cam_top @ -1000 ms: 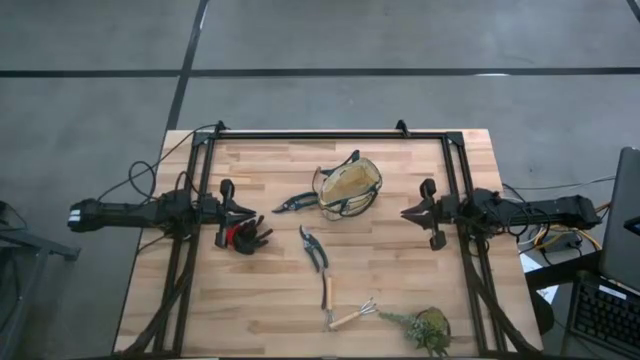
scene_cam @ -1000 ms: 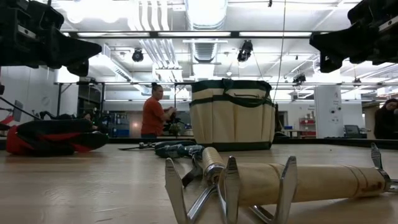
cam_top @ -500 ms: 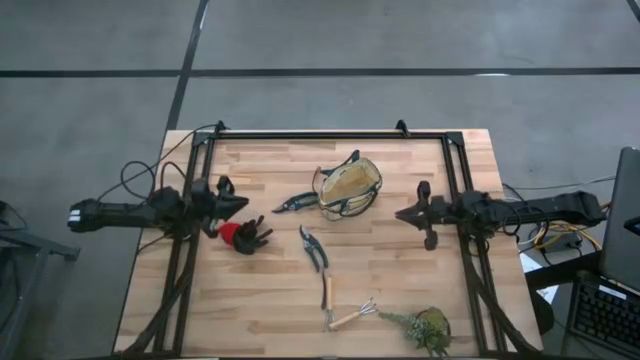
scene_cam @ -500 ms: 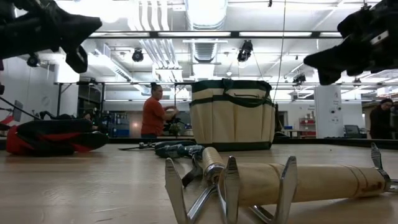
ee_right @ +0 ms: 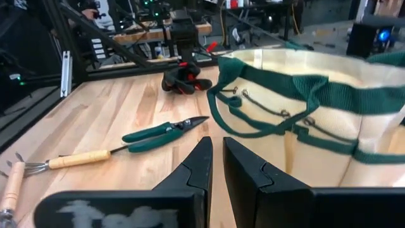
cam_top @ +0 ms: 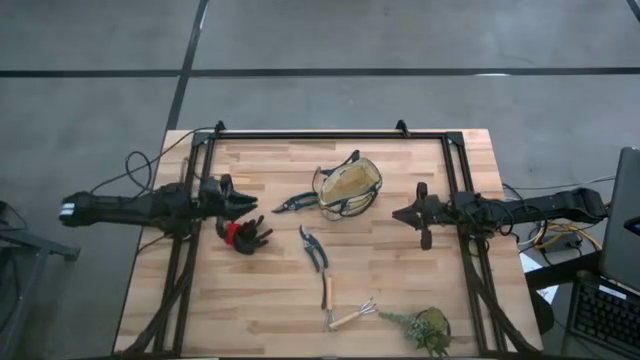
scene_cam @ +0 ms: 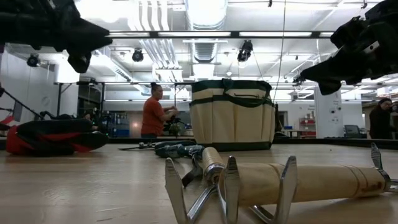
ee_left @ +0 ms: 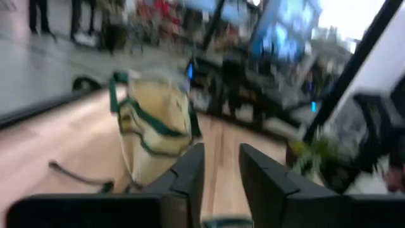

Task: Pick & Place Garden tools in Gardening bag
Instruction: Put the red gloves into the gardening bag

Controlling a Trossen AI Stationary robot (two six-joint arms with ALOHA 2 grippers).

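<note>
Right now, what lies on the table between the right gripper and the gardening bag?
Nothing: in the high view, only bare wood separates the right gripper from the gardening bag.

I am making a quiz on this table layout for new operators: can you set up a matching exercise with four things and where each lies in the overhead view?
Things:
1. gardening bag
2. red-and-black glove bundle
3. green leafy plant clump
4. wooden-handled fork tools

Places:
A. near the table's bottom-right corner in the high view
B. just below the left gripper
C. upper middle of the table, left of the right gripper
D. bottom middle, just left of the plant clump

Pairs: 1-C, 2-B, 3-A, 4-D
</note>
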